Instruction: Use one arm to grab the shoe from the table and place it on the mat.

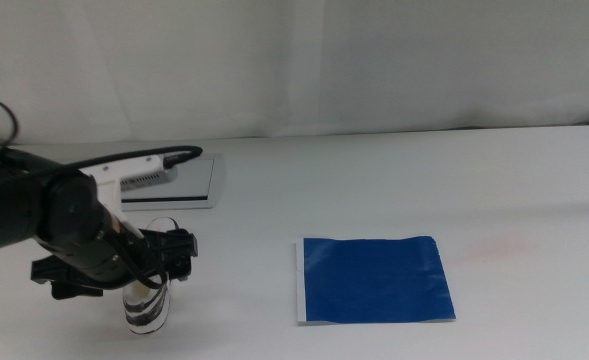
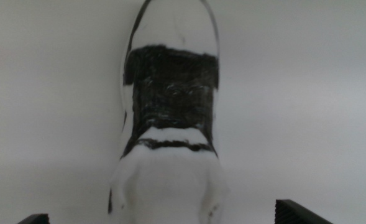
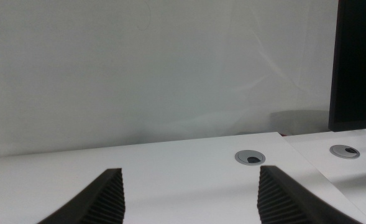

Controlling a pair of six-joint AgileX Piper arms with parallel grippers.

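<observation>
Shoe (image 2: 170, 124) is lying on the table (image 1: 394, 180) directly below the left gripper (image 2: 164, 219), its long axis running away from the wrist, jaws spread wide either side. Mat (image 1: 374, 280) is lying well apart, bare. Right gripper (image 3: 192, 186) is waiting out of the middle view, jaws part open.

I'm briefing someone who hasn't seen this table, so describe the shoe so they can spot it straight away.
Start at the white table and find the left arm reaching in from the left. Right under its open left gripper, left of the blue mat, sits the shoe, near the front edge. It is the only white thing with black panels, and far smaller than the mat.
</observation>
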